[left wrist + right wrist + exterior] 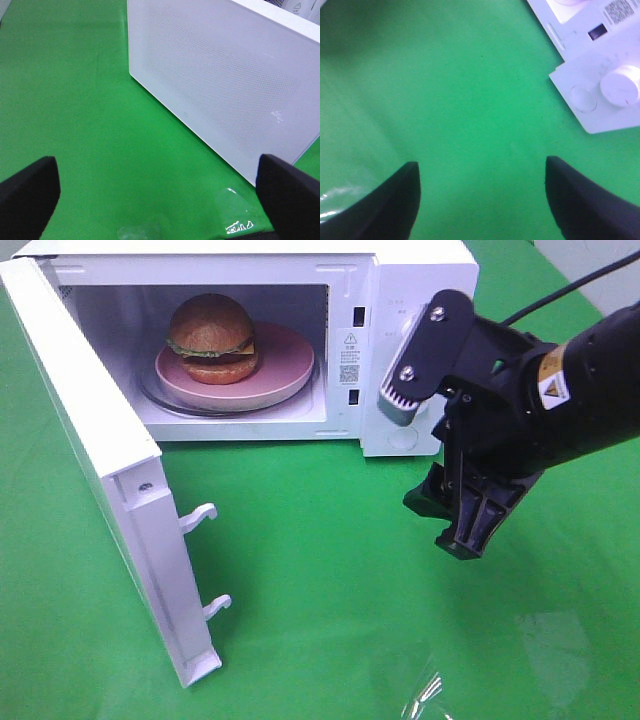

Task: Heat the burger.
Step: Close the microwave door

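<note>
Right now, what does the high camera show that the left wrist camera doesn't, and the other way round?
Only the high view: the burger on its pink plate inside the open microwave, and the right tool, open, in front of it. Only the left wrist view: the left tool, spread wide with nothing between its tips, and the dotted outer face of the door. Both: the door and the green cloth.
</note>
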You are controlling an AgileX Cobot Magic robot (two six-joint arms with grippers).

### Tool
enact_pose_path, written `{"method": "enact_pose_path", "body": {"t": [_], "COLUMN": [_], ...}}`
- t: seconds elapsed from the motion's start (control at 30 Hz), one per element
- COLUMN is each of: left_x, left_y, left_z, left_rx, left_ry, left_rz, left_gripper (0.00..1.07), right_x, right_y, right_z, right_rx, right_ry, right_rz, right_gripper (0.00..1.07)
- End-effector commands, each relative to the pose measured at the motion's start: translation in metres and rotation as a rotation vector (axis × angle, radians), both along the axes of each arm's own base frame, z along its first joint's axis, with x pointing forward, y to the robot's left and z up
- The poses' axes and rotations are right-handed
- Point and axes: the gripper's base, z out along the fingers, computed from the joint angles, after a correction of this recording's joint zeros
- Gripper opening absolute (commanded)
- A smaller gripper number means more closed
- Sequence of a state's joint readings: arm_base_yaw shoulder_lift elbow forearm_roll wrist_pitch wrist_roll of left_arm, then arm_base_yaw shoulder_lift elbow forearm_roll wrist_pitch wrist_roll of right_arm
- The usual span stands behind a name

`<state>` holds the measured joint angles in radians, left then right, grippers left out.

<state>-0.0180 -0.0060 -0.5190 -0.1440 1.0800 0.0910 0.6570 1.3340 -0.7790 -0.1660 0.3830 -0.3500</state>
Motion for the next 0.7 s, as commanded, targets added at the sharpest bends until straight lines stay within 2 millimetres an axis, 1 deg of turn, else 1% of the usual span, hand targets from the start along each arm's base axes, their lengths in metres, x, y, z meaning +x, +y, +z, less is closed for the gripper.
{"method": "enact_pose_path", "body": {"t": [0.03, 0.07, 0.1, 0.17, 0.2, 0.23, 0.27, 0.3, 0.33, 0.37, 0.43, 0.47, 0.5, 0.53, 0.57, 0.63, 0.7], "left_x": [-0.002, -0.002, -0.002, -0.002, -0.002, -0.002, -0.002, -0.002, -0.002, -0.002, -0.002, -0.002, -0.002, -0.002, -0.002, -0.002, -0.002], "left_y": [-0.001, -0.001, -0.001, -0.001, -0.001, -0.001, -0.001, -0.001, -0.001, -0.001, -0.001, -0.001, -0.001, -0.001, -0.001, -0.001, -0.001], "left_z": [0.0, 0.0, 0.0, 0.0, 0.0, 0.0, 0.0, 0.0, 0.0, 0.0, 0.0, 0.0, 0.0, 0.0, 0.0, 0.0, 0.0], "left_rx": [-0.013, -0.013, -0.013, -0.013, -0.013, -0.013, -0.013, -0.013, -0.013, -0.013, -0.013, -0.013, -0.013, -0.013, -0.013, -0.013, -0.013], "left_ry": [-0.022, -0.022, -0.022, -0.022, -0.022, -0.022, -0.022, -0.022, -0.022, -0.022, -0.022, -0.022, -0.022, -0.022, -0.022, -0.022, -0.022], "left_rz": [-0.004, -0.004, -0.004, -0.004, -0.004, -0.004, -0.004, -0.004, -0.004, -0.004, -0.004, -0.004, -0.004, -0.004, -0.004, -0.004, -0.004], "left_gripper": [0.99, 0.99, 0.99, 0.99, 0.99, 0.99, 0.99, 0.99, 0.99, 0.99, 0.99, 0.99, 0.99, 0.99, 0.99, 0.99, 0.99], "right_x": [-0.009, -0.017, -0.017, -0.028, -0.028, -0.035, -0.035, -0.041, -0.041, -0.046, -0.049, -0.054, -0.054, -0.06, -0.06, -0.067, -0.069], "right_y": [-0.007, -0.013, -0.013, -0.023, -0.023, -0.029, -0.029, -0.034, -0.034, -0.038, -0.041, -0.046, -0.046, -0.05, -0.05, -0.057, -0.058], "right_z": [0.005, 0.007, 0.007, 0.013, 0.013, 0.019, 0.019, 0.024, 0.024, 0.028, 0.03, 0.032, 0.032, 0.035, 0.035, 0.039, 0.04], "right_rx": [0.098, 0.127, 0.127, 0.126, 0.126, 0.133, 0.133, 0.147, 0.147, 0.148, 0.144, 0.13, 0.13, 0.123, 0.123, 0.119, 0.12], "right_ry": [0.032, 0.05, 0.05, 0.086, 0.086, 0.104, 0.104, 0.113, 0.113, 0.123, 0.135, 0.146, 0.146, 0.155, 0.155, 0.173, 0.177], "right_rz": [-0.124, -0.175, -0.175, -0.227, -0.227, -0.263, -0.263, -0.297, -0.297, -0.317, -0.332, -0.34, -0.34, -0.354, -0.354, -0.385, -0.393], "right_gripper": [0.75, 0.81, 0.81, 0.83, 0.83, 0.82, 0.82, 0.82, 0.82, 0.81, 0.81, 0.8, 0.8, 0.79, 0.79, 0.78, 0.78]}}
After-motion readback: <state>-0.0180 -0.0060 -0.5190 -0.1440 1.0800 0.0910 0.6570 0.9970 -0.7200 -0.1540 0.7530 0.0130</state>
